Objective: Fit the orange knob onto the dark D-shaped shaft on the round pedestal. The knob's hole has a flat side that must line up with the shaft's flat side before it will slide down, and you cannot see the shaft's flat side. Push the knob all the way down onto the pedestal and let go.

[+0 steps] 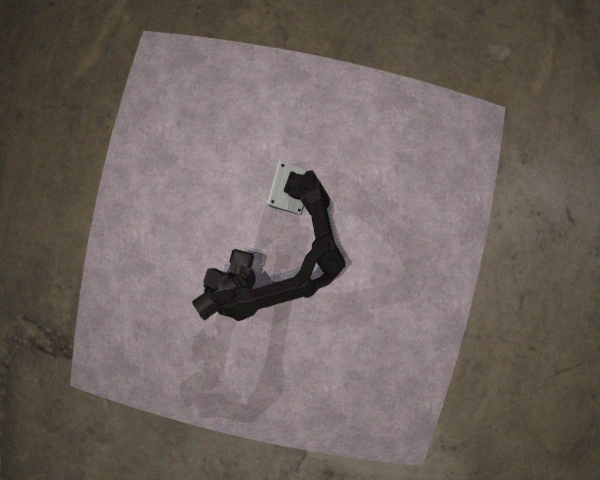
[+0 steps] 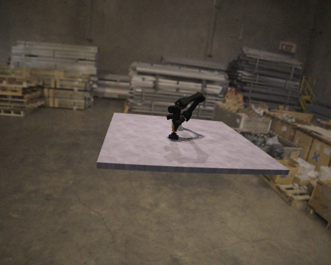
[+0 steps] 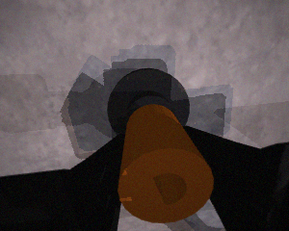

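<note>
The orange knob [image 2: 173, 129] [image 3: 154, 135] is a tall cylinder, roughly upright over the dark round pedestal [image 2: 172, 137] [image 3: 149, 79]. My gripper [image 2: 174, 127] [image 3: 153, 135] is shut on the knob, one black finger on each side. In the wrist view the D-shaped hole shows in the knob's near end, its flat side to the left. The knob's far end overlaps the pedestal's raised middle. The dark shaft is hidden, and I cannot tell how far it is inside the knob. In the top view the arm covers nearly all of the knob and pedestal.
The arm's base stands on a pale plate [image 1: 279, 193] with dark screws, on the square tabletop [image 1: 186, 129] [image 2: 137, 150]. The bent arm [image 1: 274, 294] [image 2: 190, 99] reaches from it to the pedestal. Overlapping shadows lie around the pedestal.
</note>
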